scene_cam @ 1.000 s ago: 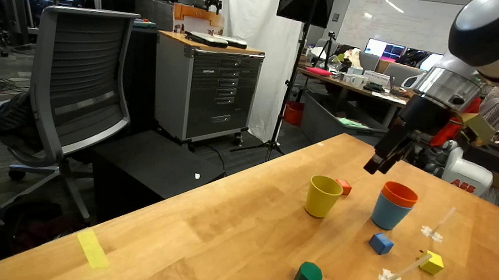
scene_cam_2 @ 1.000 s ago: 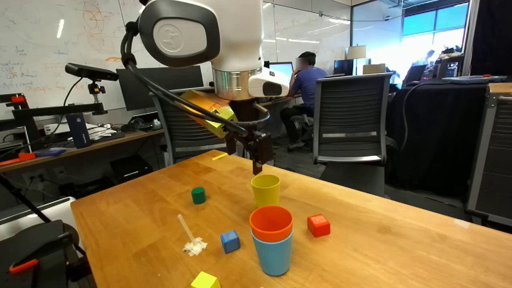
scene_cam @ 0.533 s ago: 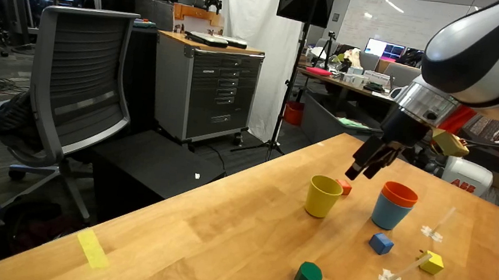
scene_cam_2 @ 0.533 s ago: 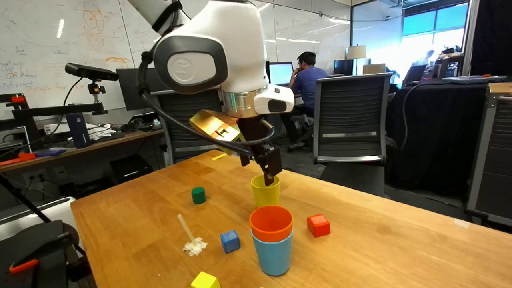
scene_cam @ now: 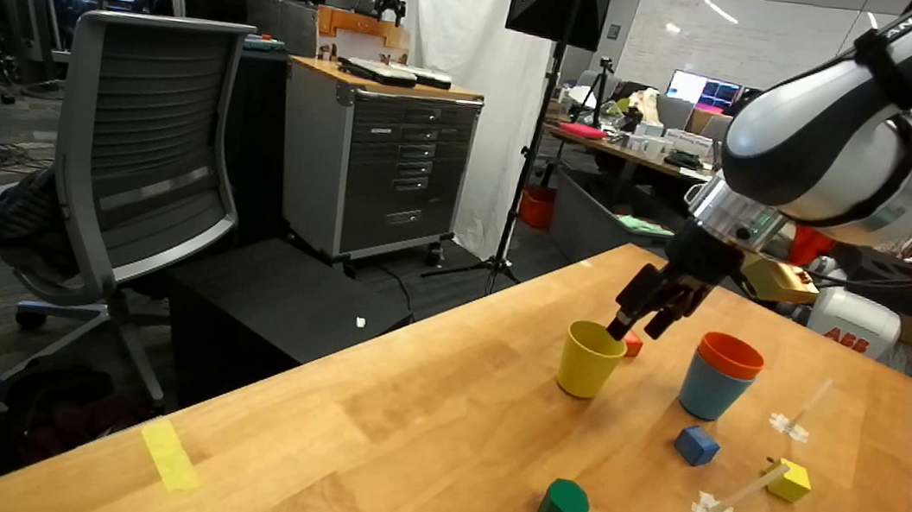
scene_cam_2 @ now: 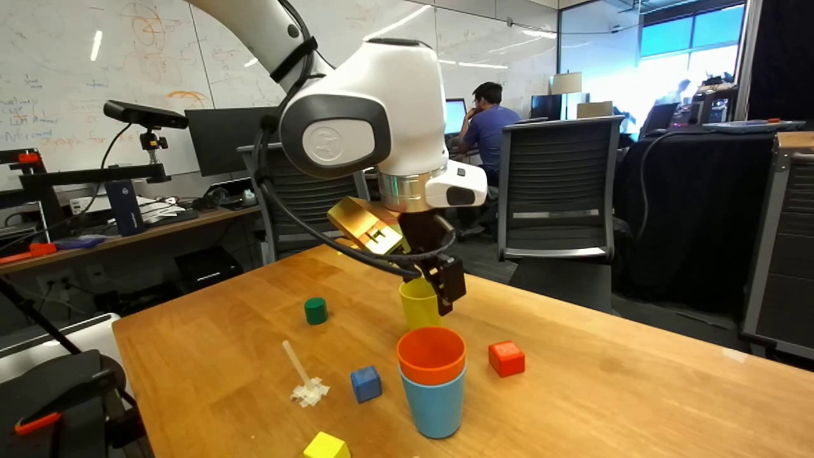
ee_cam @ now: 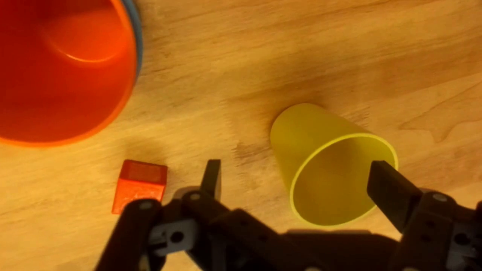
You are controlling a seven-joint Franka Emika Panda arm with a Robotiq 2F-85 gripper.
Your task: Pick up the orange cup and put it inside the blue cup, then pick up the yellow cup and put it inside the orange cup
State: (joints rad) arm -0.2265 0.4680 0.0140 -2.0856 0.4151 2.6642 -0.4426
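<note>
The orange cup (scene_cam: 731,353) sits upright inside the blue cup (scene_cam: 709,391) on the table; both also show in an exterior view, orange (scene_cam_2: 432,372) above blue (scene_cam_2: 437,407). The yellow cup (scene_cam: 584,366) stands upright and apart from them; in the wrist view it (ee_cam: 301,128) shows its open mouth. My gripper (scene_cam: 635,332) is open and empty, tilted, at the yellow cup's rim. In the wrist view one finger of the gripper (ee_cam: 296,163) overlaps the cup's mouth and the other is outside it. Whether a finger touches the cup, I cannot tell.
A red block (ee_cam: 139,186) lies near the yellow cup and the gripper. A blue block (scene_cam: 696,446), a yellow block (scene_cam: 790,481) and a green block (scene_cam: 563,509) lie on the table (scene_cam: 398,440). Taped-down sticks (scene_cam: 810,402) stand up near the cups.
My open gripper has moved down and toward the yellow cup, from above the table to its rim. The cups and blocks have not moved.
</note>
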